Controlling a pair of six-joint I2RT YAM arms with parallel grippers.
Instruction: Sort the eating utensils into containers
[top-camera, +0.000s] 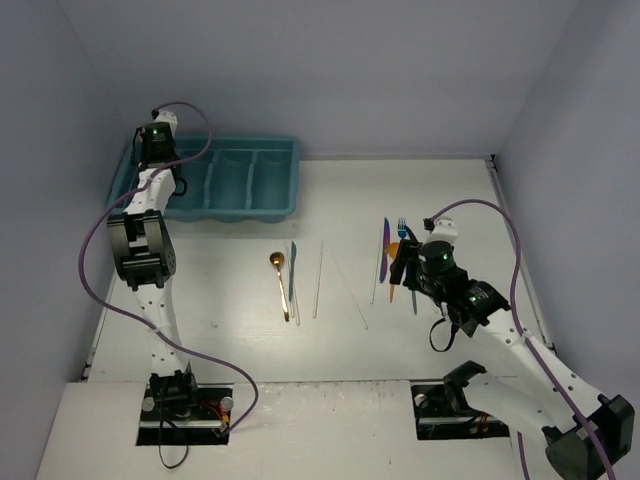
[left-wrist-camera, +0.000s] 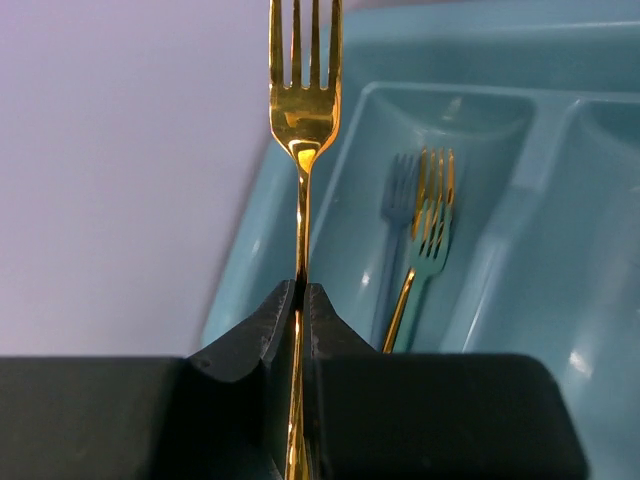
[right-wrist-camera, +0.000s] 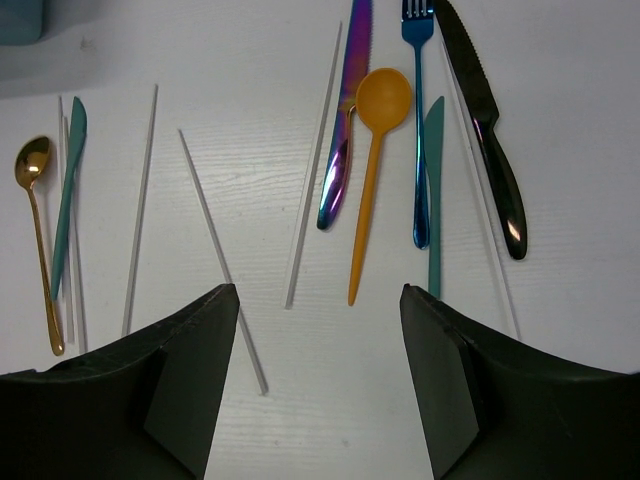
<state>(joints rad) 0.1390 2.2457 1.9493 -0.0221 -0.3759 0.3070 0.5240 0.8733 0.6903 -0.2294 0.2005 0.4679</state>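
My left gripper (left-wrist-camera: 301, 290) is shut on the handle of a gold fork (left-wrist-camera: 303, 110), tines pointing away, over the left end of the teal tray (left-wrist-camera: 520, 180). Other forks lie in the compartment below. From above, that gripper (top-camera: 157, 150) hangs at the tray's (top-camera: 250, 205) far-left corner. My right gripper (right-wrist-camera: 318, 292) stands open and empty above the table. Ahead of it lie an orange spoon (right-wrist-camera: 370, 170), a purple knife (right-wrist-camera: 345, 120), a blue fork (right-wrist-camera: 419, 130), a teal knife (right-wrist-camera: 434, 190) and a black knife (right-wrist-camera: 490, 140).
Further left lie a gold spoon (right-wrist-camera: 38, 240), another teal knife (right-wrist-camera: 68, 195) and pale sticks (right-wrist-camera: 141, 205) (right-wrist-camera: 220, 255) (right-wrist-camera: 315, 160). Grey walls close in the table on three sides. The left arm's purple cable (top-camera: 95, 250) loops along the left edge.
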